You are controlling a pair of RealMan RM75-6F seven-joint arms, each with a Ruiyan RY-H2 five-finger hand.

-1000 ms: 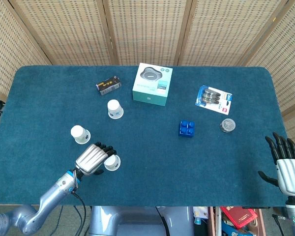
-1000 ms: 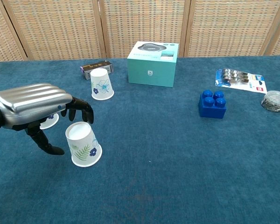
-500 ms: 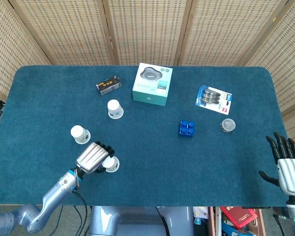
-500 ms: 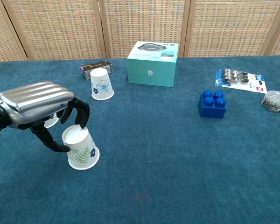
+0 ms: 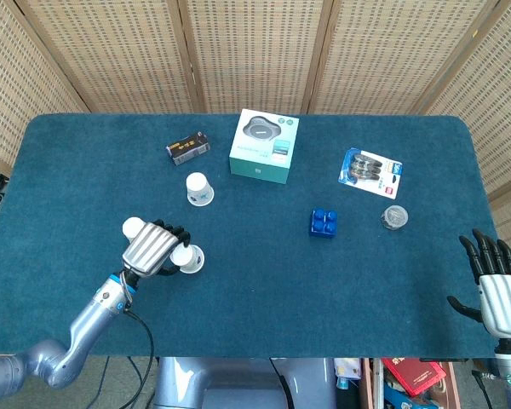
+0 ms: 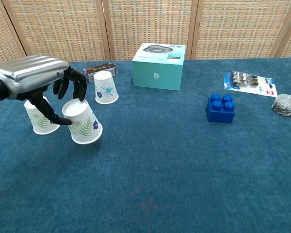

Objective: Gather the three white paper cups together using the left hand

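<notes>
Covering the surface is dark blue cloth, woven wicker screens behind. Left hand fingers grip an upturned white fern-printed paper cup, just beside a second cup; the third, flower-printed cup stands apart. Right hand lies spread, empty.

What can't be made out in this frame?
- Left cup: mostly under the left hand in head view; clear in chest view.
- Whether the held cup is lifted or on the table: unclear in both views.
- Right hand: cut off by the head view's edge, absent from chest view.
- Print on the small dark box: too small.
</notes>
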